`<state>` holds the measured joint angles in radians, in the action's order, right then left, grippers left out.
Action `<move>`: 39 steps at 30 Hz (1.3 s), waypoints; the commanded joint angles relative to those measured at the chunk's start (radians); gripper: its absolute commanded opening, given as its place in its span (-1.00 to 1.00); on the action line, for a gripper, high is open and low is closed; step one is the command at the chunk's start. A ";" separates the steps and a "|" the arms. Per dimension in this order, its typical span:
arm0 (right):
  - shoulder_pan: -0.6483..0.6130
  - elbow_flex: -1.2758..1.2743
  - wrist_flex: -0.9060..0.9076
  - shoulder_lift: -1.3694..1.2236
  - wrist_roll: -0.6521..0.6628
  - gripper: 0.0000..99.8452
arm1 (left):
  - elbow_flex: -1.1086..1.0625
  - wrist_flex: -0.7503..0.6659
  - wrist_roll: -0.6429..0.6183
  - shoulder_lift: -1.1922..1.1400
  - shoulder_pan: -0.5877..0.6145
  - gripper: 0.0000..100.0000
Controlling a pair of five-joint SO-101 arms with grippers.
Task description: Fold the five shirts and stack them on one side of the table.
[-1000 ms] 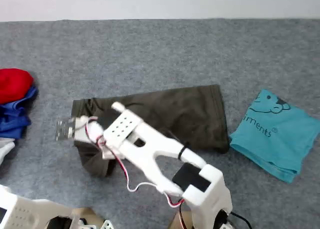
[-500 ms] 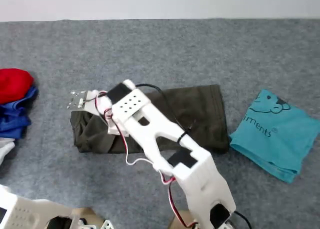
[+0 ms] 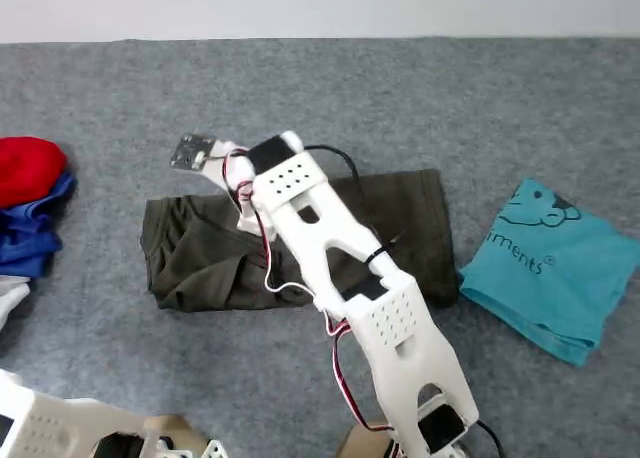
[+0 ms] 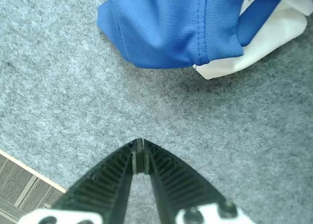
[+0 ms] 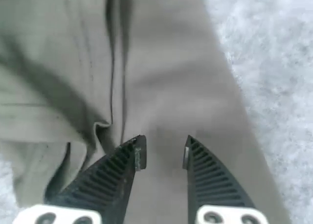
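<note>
Nearest the arms' bases, the left gripper (image 4: 139, 158) is held over bare grey counter (image 3: 400, 88). Its jaws are pressed together with nothing between them. Just beyond them the blue shirt (image 4: 176, 23) and the white shirt (image 4: 274, 33) are seen touching. In the high view these belong to the pile at 9 o'clock, where the red shirt (image 3: 28, 168) is heaped against the blue one.

At the counter's centre the olive shirt (image 3: 400, 218) is laid flat as a band running from 9 to 3 o'clock. A second ago a flap of it was drooped toward 6 o'clock at the 9 o'clock end, beside the right gripper (image 3: 195, 155). That flap is now tucked in, and the near edge is left almost straight.

The right gripper has since been swung from 9 o'clock round toward 11 o'clock, over the shirt. Its jaws are parted, with no cloth caught between them, and olive fabric is seen beneath.

At 3 o'clock the folded teal shirt (image 3: 550, 268) is lying just beside the olive one, unmoved, as is the pile.
</note>
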<state>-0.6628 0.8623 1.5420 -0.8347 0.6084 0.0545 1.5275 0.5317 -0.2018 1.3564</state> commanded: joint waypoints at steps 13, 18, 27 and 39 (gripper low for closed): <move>-0.249 -0.029 0.255 0.194 -0.014 -0.98 | 0.036 -0.015 0.008 0.008 -0.005 -0.99; -0.343 -0.135 0.228 0.188 -0.015 -0.98 | 0.036 -0.015 0.008 0.008 -0.005 -0.99; -0.240 -0.129 -0.031 0.019 0.028 -0.98 | 0.036 -0.015 0.012 0.008 -0.006 -0.99; -0.148 0.180 -0.160 0.002 0.043 -0.98 | 0.036 -0.015 0.040 0.003 -0.005 -0.99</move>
<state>-0.8316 0.9636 1.4116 -0.8500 0.6421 0.0545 1.5275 0.5608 -0.2018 1.3564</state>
